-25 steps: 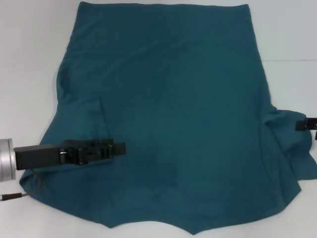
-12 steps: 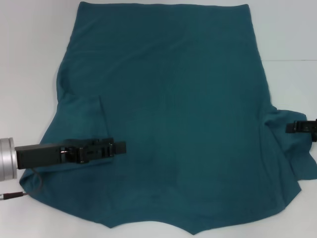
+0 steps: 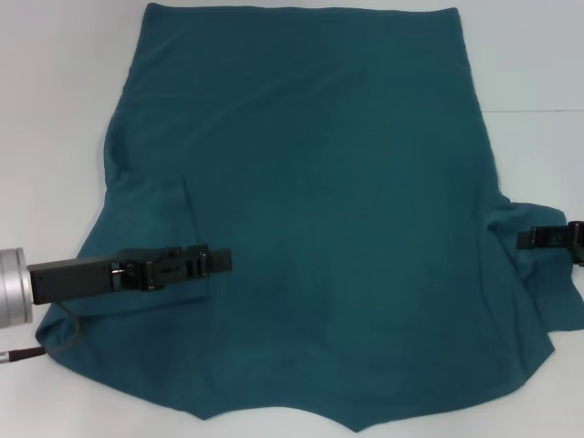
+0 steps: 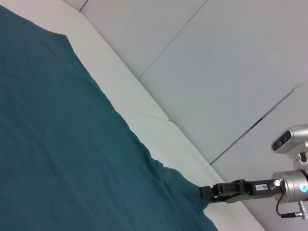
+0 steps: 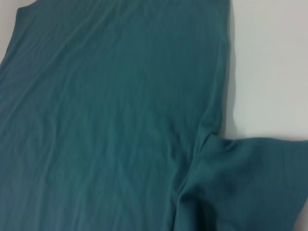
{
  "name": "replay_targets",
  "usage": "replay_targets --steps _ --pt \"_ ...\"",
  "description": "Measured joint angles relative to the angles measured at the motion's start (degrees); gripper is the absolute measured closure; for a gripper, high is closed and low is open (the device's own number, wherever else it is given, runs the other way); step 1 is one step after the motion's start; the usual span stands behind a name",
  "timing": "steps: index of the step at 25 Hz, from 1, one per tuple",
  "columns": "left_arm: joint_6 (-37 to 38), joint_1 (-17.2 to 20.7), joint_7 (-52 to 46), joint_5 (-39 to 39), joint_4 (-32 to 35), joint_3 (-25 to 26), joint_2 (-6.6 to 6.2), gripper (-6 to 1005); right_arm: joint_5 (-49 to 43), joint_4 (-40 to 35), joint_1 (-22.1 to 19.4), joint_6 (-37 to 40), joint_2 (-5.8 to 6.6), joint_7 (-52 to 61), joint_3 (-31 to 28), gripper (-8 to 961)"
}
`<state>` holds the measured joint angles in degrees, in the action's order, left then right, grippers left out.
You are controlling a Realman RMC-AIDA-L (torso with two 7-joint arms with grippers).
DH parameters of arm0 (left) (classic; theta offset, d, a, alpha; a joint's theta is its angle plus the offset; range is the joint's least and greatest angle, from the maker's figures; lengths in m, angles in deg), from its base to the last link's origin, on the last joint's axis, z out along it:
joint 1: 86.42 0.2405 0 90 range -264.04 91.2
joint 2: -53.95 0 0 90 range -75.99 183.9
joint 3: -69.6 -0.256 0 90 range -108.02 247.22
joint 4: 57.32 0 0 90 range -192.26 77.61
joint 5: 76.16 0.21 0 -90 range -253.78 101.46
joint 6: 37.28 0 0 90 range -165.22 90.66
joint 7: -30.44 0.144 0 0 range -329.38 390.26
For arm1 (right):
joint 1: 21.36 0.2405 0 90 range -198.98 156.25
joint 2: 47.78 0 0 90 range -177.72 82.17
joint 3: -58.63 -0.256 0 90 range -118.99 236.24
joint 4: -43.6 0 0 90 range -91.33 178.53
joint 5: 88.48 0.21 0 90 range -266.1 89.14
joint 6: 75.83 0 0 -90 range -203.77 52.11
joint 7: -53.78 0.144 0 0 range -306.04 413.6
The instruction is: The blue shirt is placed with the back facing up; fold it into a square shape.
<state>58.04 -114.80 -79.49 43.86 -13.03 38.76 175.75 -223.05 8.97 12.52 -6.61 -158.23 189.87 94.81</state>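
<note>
The blue shirt [image 3: 319,201] lies spread flat on the white table [image 3: 55,109], plain side up, with its hem at the far edge. Its left sleeve [image 3: 151,228] is folded inward onto the body. My left gripper [image 3: 224,262] reaches in high over that folded sleeve, pointing toward the shirt's middle. My right gripper [image 3: 523,239] is over the right sleeve [image 3: 543,283], close to where the sleeve meets the body. The left wrist view shows the shirt [image 4: 57,144] and, farther off, the right gripper [image 4: 203,192] at the cloth's edge. Only the shirt [image 5: 110,110], its sleeve [image 5: 240,183] and bare white table appear in the right wrist view.
A thin cable [image 3: 50,345] loops from the left arm over the shirt's near left corner. Bare white table borders the shirt on the left, the right and the far side. The right arm's wrist camera shows in the left wrist view.
My right gripper has moved leftward, farther in over the right sleeve. The left gripper has barely shifted, and the shirt lies as before.
</note>
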Motion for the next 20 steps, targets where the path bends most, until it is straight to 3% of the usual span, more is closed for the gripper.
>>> replay_targets --steps 11,17,20 --pt "0.3 0.3 -0.6 -0.2 0.0 0.0 -0.16 342 0.0 -0.1 0.0 0.0 0.11 0.2 -0.4 318" --pt "0.4 0.2 -0.8 -0.2 0.1 0.0 -0.26 342 0.0 -0.3 0.0 0.0 0.25 0.2 -0.2 569" --pt "0.4 0.2 -0.8 -0.2 0.1 0.0 -0.26 343 -0.1 -0.3 0.0 0.1 0.51 0.1 0.1 801"
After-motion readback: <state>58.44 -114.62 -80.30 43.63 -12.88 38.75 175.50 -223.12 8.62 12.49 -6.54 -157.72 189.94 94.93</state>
